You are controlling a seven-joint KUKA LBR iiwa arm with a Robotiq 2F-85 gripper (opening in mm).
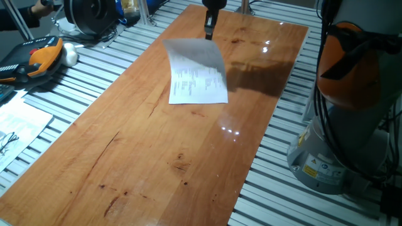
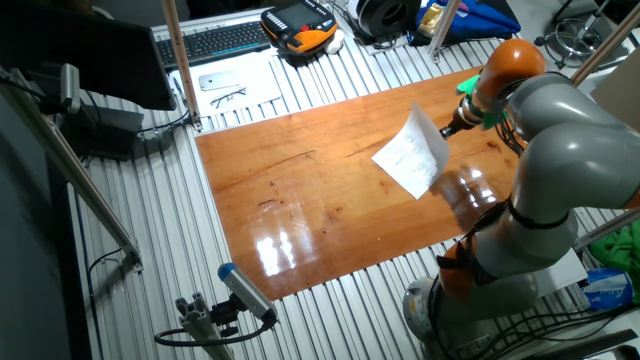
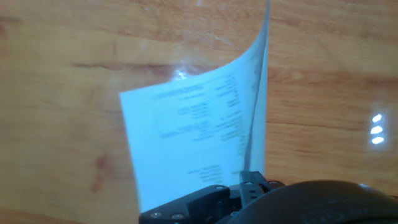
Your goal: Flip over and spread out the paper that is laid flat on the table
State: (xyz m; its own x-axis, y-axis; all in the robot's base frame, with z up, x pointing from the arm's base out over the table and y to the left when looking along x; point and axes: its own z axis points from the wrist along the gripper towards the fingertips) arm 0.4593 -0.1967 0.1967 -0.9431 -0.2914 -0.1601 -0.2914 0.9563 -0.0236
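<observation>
A: Where is the thin white rectangular paper sheet (image 1: 198,78) right now?

B: In the upper middle of one fixed view, on the glossy reddish-brown wooden desk (image 1: 151,150). Its lower part lies flat with rows of small dark text showing; its upper edge is lifted and curls over.

A: And the black two-finger gripper (image 1: 209,25)?

B: It sits just above that raised edge, pinching the paper's top. In the hand view the sheet (image 3: 193,137) bends up from the desk (image 3: 62,74) toward the gripper (image 3: 249,183) at the bottom of the frame.

A: The other fixed view?

B: The paper (image 2: 412,152) stands tilted right of centre, beside the grey-and-orange arm (image 2: 545,120).
</observation>
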